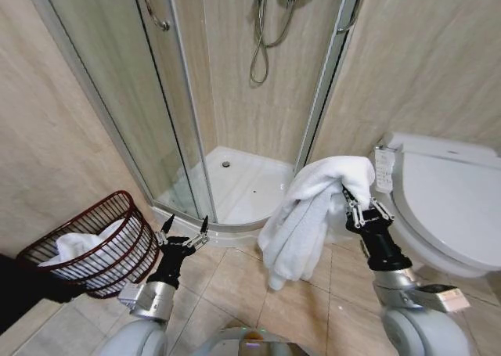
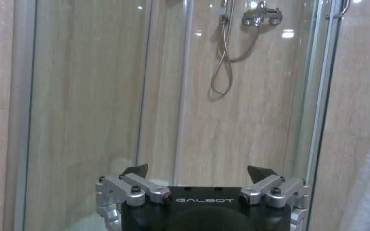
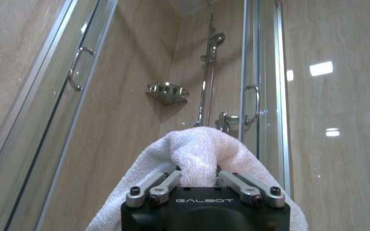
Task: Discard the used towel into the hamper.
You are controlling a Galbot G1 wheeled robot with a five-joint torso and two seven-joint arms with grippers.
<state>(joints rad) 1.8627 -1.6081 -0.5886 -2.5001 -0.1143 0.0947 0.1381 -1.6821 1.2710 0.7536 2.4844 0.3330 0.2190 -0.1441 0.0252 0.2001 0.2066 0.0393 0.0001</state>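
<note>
One towel (image 1: 309, 215) hangs lengthwise downward, clamped in the right gripper (image 1: 357, 207) before the toilet (image 1: 446, 207). Hamper (image 1: 94, 246) stands well left, just beside the left gripper (image 1: 184, 235), whose jaws are apart, empty.

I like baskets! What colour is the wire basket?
The hamper is dark red, best seen in the head view.

The towel (image 1: 313, 207) I held was plain white, just beside the white toilet (image 1: 450, 207). The hamper (image 1: 98, 246) was dark red with thin bars, white cloth inside. My grippers were black and silver. The walls (image 1: 438, 59) near the hamper were beige, faintly streaked.
</note>
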